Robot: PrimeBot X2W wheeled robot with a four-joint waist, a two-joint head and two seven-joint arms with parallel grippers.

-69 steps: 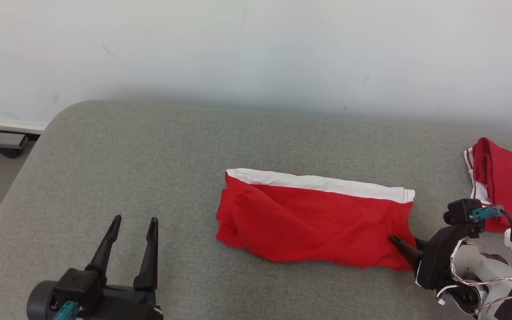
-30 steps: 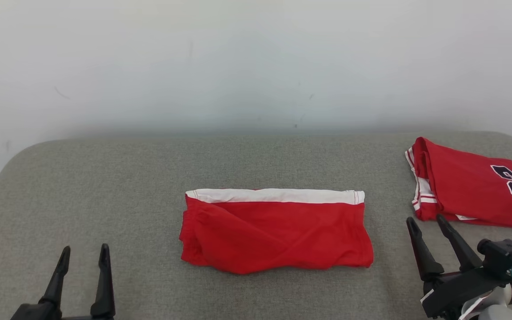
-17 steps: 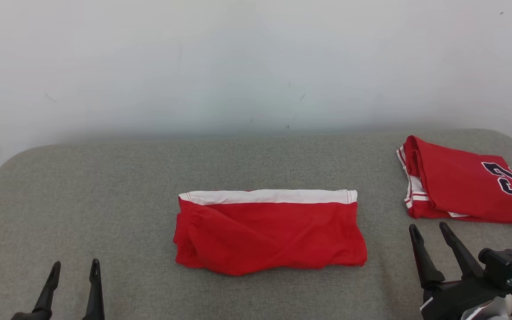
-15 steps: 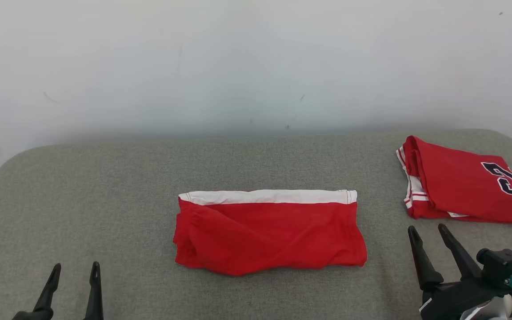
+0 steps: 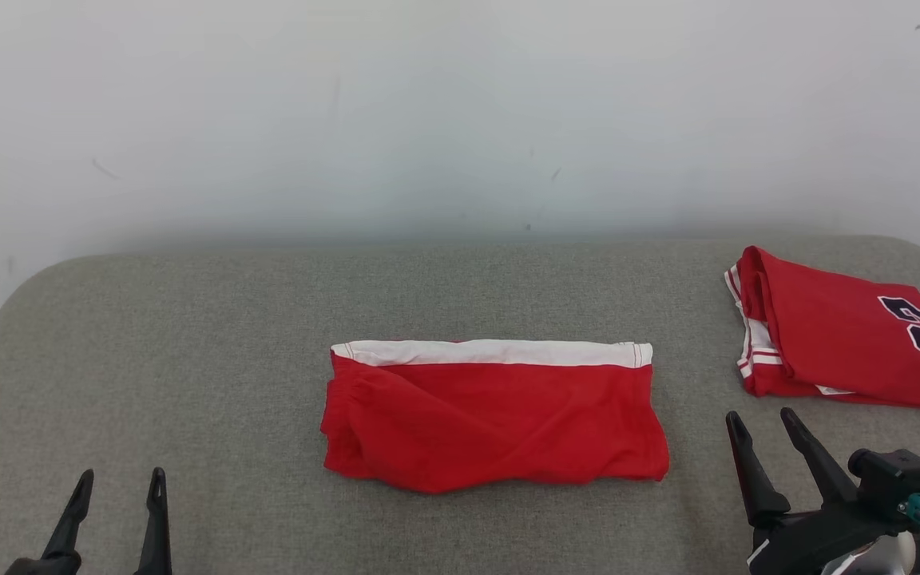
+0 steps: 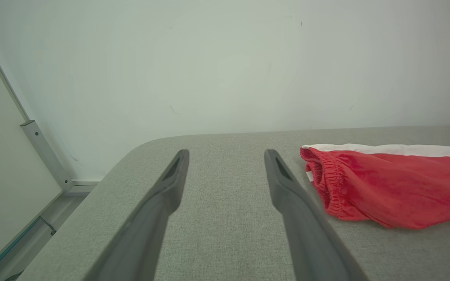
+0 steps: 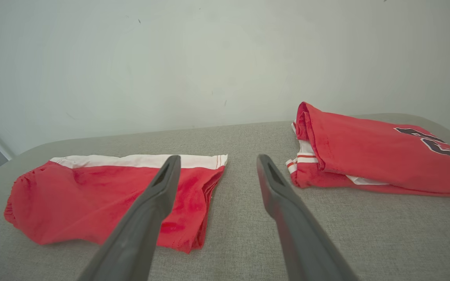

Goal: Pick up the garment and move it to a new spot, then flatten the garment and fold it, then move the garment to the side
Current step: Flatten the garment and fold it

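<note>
The garment (image 5: 492, 423) is a red pair of shorts with a white band along its far edge, folded into a flat rectangle in the middle of the grey padded table (image 5: 188, 335). My left gripper (image 5: 122, 473) is open at the lower left, well clear of it. In the left wrist view the left gripper (image 6: 227, 154) stands apart from the garment (image 6: 397, 187), whose gathered end lies to the right of the fingers. My right gripper (image 5: 760, 415) is open just off the garment's right end. The right wrist view shows the right gripper (image 7: 218, 158) empty to the right of the garment's (image 7: 92, 203) right edge.
A second folded red garment, a jersey with dark numerals (image 5: 835, 335), lies at the table's far right corner, also visible as the jersey (image 7: 365, 152) right of my right fingers. A white wall backs the table. A metal frame (image 6: 41, 152) and floor lie beyond the left edge.
My right gripper, earlier at the garment's lower right corner, has drawn back and stands open beside it. The camera has shifted. The garment lies still.
</note>
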